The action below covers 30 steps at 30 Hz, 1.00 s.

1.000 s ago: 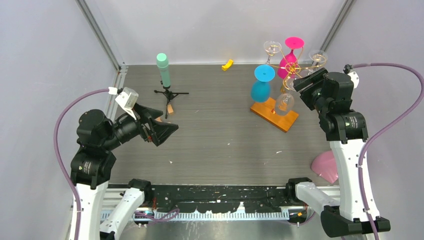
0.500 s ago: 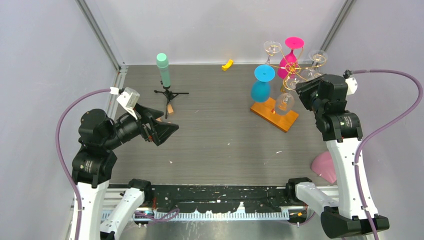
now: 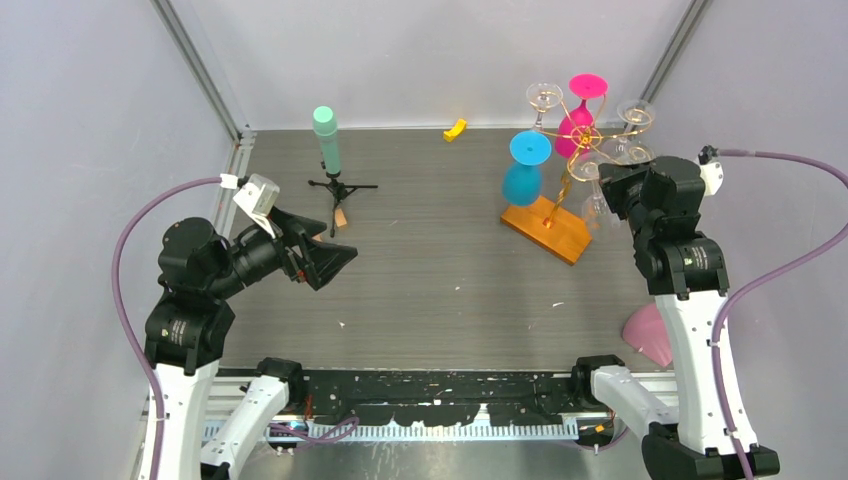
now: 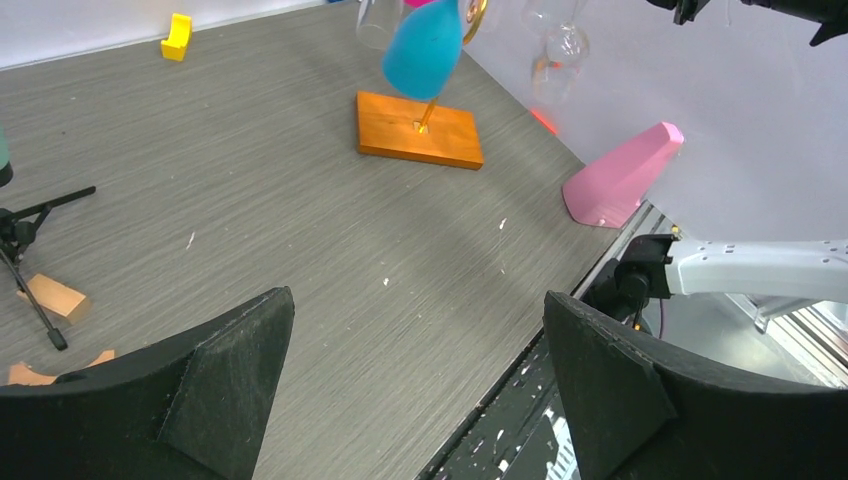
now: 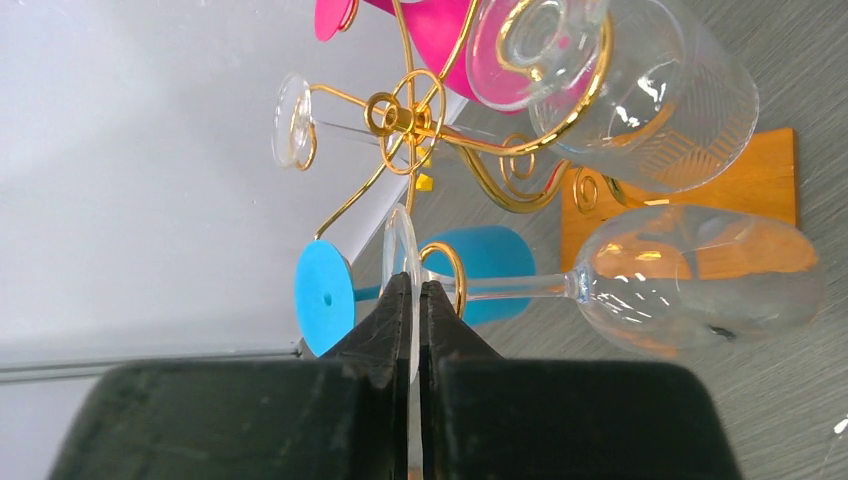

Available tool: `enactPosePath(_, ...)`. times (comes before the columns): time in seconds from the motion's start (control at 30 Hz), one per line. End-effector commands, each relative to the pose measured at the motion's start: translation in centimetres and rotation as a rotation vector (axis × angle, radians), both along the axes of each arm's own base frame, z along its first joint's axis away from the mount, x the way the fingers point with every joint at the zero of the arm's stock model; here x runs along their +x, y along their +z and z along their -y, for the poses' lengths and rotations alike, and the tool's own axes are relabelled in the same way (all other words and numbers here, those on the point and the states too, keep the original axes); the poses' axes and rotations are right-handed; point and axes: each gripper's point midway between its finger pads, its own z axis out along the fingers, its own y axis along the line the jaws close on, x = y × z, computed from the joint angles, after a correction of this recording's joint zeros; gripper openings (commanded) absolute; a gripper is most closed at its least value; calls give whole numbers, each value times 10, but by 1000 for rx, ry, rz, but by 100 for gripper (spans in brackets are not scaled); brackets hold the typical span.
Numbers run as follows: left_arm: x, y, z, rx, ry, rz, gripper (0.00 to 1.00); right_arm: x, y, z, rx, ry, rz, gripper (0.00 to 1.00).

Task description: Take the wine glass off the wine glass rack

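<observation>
The wine glass rack (image 3: 578,130) is gold wire on an orange wooden base (image 3: 548,228), at the back right. My right gripper (image 5: 412,290) is shut on the thin foot of a clear wine glass (image 5: 700,280). That glass's stem lies against a gold scroll loop (image 5: 447,268) of the rack, with the bowl hanging over the base's right end (image 3: 598,208). My left gripper (image 4: 417,295) is open and holds nothing, high over the table's left half (image 3: 325,262), far from the rack.
More glasses hang on the rack: a blue one (image 3: 522,180), a pink one (image 3: 580,108) and two clear ones (image 3: 545,97) (image 3: 635,115). A mint-green cylinder on a black tripod (image 3: 327,140) stands back left. A pink wedge (image 3: 650,332) lies front right, a yellow piece (image 3: 455,129) by the back wall.
My right gripper has shut on the clear glass's foot. The glass's bowl swung right. The left arm stayed put.
</observation>
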Motion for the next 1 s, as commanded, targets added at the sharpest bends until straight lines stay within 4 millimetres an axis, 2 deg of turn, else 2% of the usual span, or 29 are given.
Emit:
enactPosePath(0.0, 5, 12, -1, -15, 14, 47, 98, -5, 9, 5, 35, -40, 56, 0)
enactPosePath(0.5, 9, 10, -2, -16, 35, 38, 98, -17, 26, -5, 118, -4, 139, 0)
enactPosePath(0.97, 13, 8, -5, -12, 60, 31, 98, -5, 32, -28, 209, 102, 190, 0)
